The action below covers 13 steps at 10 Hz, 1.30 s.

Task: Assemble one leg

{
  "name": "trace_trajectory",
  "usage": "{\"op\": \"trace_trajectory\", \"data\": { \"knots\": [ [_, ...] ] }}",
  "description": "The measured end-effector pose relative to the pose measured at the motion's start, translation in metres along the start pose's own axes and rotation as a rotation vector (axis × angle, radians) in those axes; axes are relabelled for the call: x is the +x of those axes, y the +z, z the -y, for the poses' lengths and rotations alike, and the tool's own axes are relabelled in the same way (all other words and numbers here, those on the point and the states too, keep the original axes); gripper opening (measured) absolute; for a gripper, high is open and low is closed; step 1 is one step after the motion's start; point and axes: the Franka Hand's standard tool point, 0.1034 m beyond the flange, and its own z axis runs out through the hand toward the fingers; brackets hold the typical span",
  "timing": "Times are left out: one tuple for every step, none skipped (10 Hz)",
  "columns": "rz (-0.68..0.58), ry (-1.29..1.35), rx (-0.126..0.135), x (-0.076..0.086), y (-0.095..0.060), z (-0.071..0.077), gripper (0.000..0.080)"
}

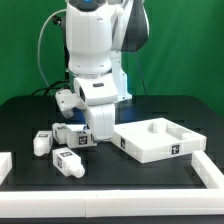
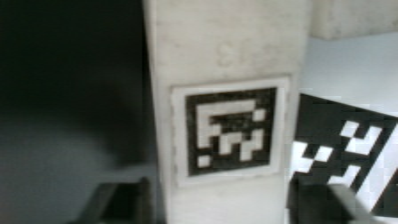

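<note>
white rimmed tray piece point(image 1: 150, 151) sat on the black table point(image 1: 190, 112), toward the exterior view's right. green backdrop point(image 1: 190, 50) behind. white rail point(image 1: 212, 176) at front edge.

The table point(image 1: 150, 200) is a flat black surface in front of a green backdrop. A large flat white rimmed tray piece point(image 1: 150, 151) lies on it toward the exterior view's right, with a tag on its near wall. Toward the exterior view's left lie four small white tagged blocks: one block point(image 1: 42, 142) farthest left, a second block point(image 1: 68, 162) nearer the front edge, a third block point(image 1: 72, 134) just behind them, and a fourth block right under the gripper. Along the front edge lies a long white bar, with a shorter bar point(image 1: 5, 166) at each end, the right one point(image 1: 212, 173) beside the tray.
</note>
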Motion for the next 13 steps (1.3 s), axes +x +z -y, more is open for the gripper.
{"op": "trace_trajectory", "data": {
  "knots": [
    [0.0,0.0,0.0,0.0,0.0,0.0,0.0506],
    [0.0,0.002,0.0,0.0,0.0,0.0,0.0604],
    [0.005,0.075,-0.011,0.001,-0.007,0.001,0.0639],
    [0.015,0.147,-0.027,0.007,-0.019,0.004,0.0639],
    [0.026,0.213,-0.051,0.015,-0.032,0.0,0.0647],
    [0.034,0.336,-0.075,0.024,-0.042,-0.009,0.0647],
    [0.033,0.477,-0.099,0.031,-0.051,-0.024,0.0649],
    [0.022,0.601,-0.095,0.032,-0.055,-0.034,0.0649],
    [0.011,0.618,-0.106,0.025,-0.053,-0.039,0.0649],
    [0.013,0.615,-0.103,0.024,-0.052,-0.037,0.0649],
    [0.013,0.614,-0.103,0.025,-0.052,-0.038,0.0649],
    [0.013,0.614,-0.102,0.025,-0.051,-0.037,0.0649],
    [0.013,0.614,-0.102,0.025,-0.051,-0.037,0.0649]
  ]
}}
